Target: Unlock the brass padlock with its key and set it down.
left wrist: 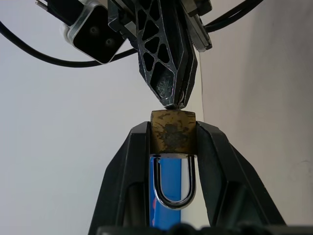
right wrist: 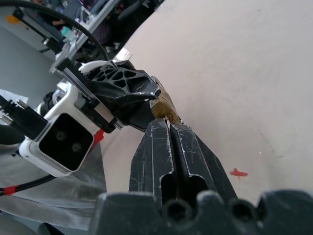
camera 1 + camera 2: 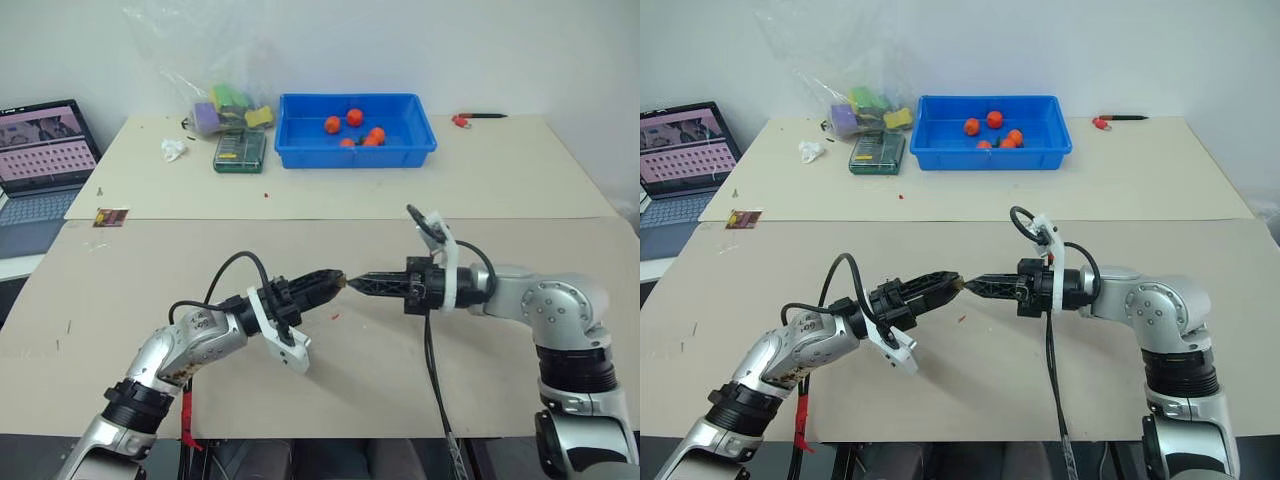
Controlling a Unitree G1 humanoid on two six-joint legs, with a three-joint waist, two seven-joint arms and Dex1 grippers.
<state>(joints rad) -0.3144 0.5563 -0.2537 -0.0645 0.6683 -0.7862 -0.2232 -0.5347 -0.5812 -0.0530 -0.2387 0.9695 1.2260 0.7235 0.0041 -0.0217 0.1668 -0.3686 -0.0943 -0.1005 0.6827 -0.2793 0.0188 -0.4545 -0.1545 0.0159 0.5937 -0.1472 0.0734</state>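
White wall (image 3: 560, 50) behind. Two tan tables (image 3: 520, 180) set end to end. Open laptop (image 3: 40, 150) on a side surface, left. Even, bright light.

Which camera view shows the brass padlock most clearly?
The left wrist view: the brass padlock sits between the left tool's fingers, body and silvery shackle plainly seen. The right wrist view shows a brass corner; both eye views show only a yellowish speck where the two tools meet.

key not discernible between right gripper (image 2: 168, 128) tips; brass padlock (image 1: 172, 130) keyhole face hidden (shackle (image 1: 172, 182) visible).
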